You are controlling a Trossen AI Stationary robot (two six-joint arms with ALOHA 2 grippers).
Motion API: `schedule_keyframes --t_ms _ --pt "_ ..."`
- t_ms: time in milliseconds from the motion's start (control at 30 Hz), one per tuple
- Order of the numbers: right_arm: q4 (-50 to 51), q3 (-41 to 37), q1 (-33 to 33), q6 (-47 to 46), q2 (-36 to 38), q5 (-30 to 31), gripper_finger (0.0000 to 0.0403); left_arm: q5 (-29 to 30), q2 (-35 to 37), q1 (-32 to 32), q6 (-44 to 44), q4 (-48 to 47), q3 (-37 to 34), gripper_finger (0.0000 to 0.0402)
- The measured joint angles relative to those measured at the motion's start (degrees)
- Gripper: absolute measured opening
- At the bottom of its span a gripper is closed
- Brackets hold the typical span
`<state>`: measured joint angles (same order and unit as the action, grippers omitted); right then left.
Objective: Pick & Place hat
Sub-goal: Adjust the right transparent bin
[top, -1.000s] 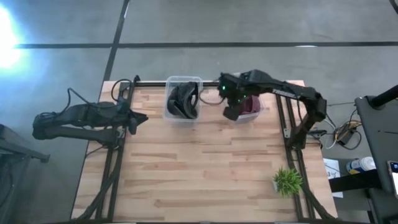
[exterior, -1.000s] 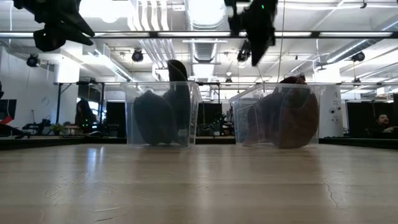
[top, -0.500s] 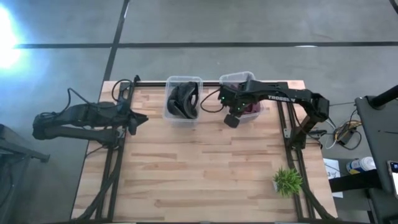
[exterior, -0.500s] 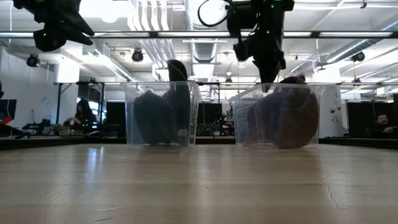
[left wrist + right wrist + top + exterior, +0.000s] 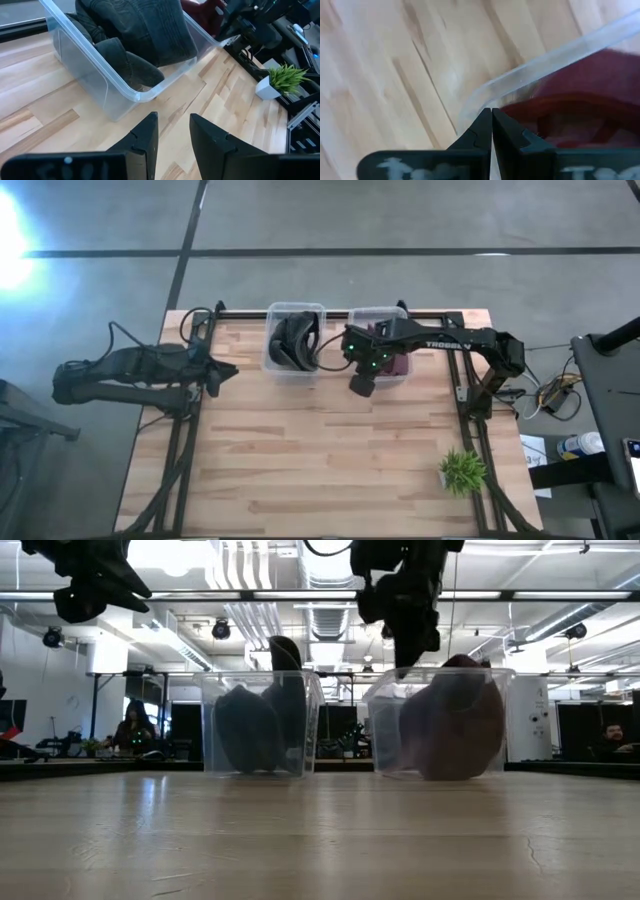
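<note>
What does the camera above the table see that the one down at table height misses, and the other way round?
Only the high view shows the small green plant near the table's right edge and both arms' full reach, with the left gripper waiting at the left edge. Only the low view shows the room behind, with ceiling lights and a person far off. Both show the two clear bins side by side, dark hats in one and a red hat in the other, with the right gripper above the red hat's bin.
</note>
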<state>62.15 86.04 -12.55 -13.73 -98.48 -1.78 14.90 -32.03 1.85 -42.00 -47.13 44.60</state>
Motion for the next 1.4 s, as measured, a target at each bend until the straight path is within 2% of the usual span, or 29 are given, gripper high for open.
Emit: schedule_keyframes --t_ms 133,300,567,767,900,967,1100,1200,1400 --pt "-2.1 0.0 0.3 -0.9 0.0 0.4 0.0009 0.0 0.0 0.0 0.2 0.0 0.0 0.0106" --pt "-2.3 0.0 0.2 -0.9 0.4 7.4 0.0009 0.0 0.0 0.0 0.3 0.0 0.0 0.0106" --pt "-2.6 0.0 -0.5 0.4 1.8 9.5 0.0009 -0.1 0.0 0.0 0.1 0.0 0.0 0.0106" --pt "0.5 2.4 0.1 -5.3 9.9 8.7 0.0009 -0.4 0.0 0.0 0.0 0.0 0.0 0.0106" --pt "9.3 2.2 0.6 -13.0 13.2 -0.5 0.0009 -0.4 0.0 0.0 0.1 0.0 0.0 0.0106" --pt "13.3 0.4 2.1 -15.3 13.1 -2.5 0.0008 -0.4 0.0 0.0 0.1 0.0 0.0 0.0106" --pt "10.6 -3.9 6.2 -19.6 12.1 -7.4 0.0009 -0.3 0.0 0.0 0.1 0.0 0.0 0.0106" --pt "7.9 -6.1 8.6 -21.1 10.9 -6.8 0.0009 -0.3 0.0 0.0 0.1 0.0 0.0 0.0106" --pt "6.5 -8.4 8.9 -21.9 9.0 -0.4 0.0009 -0.3 0.0 0.0 0.1 0.0 0.0 0.0106"
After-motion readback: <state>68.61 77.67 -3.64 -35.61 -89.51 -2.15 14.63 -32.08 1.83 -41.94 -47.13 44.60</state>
